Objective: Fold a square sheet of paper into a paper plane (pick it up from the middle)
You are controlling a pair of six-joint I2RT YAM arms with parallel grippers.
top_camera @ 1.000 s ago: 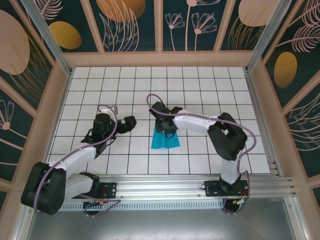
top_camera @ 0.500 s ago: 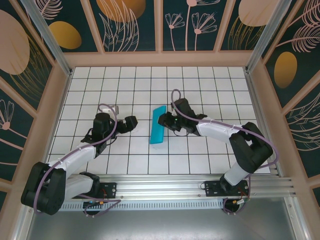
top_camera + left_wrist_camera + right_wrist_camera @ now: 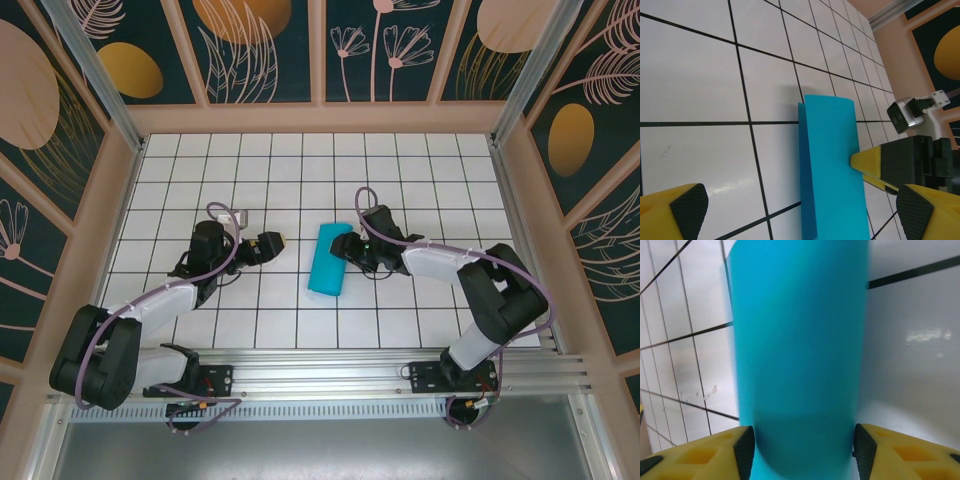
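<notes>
The square sheet of paper (image 3: 326, 262) is teal and lies on the white gridded table as a narrow, loosely folded strip near the middle. In the left wrist view the paper (image 3: 832, 165) has its upper layer standing a little off the lower one along the left edge. My right gripper (image 3: 344, 250) sits low at the strip's right side. In the right wrist view its jaws (image 3: 802, 455) are open, with the near end of the paper (image 3: 800, 340) between the pads. My left gripper (image 3: 276, 242) is open, just left of the strip, and the left gripper (image 3: 801, 214) holds nothing.
The white table (image 3: 250, 170) is walled by a wooden frame with patterned panels (image 3: 260, 50). A metal rail (image 3: 330, 365) runs along the near edge. The right gripper's yellow fingertip (image 3: 865, 162) touches the paper's right edge in the left wrist view.
The right gripper turned the strip over and set it flat, then its jaws widened. The left gripper has edged right towards the paper.
</notes>
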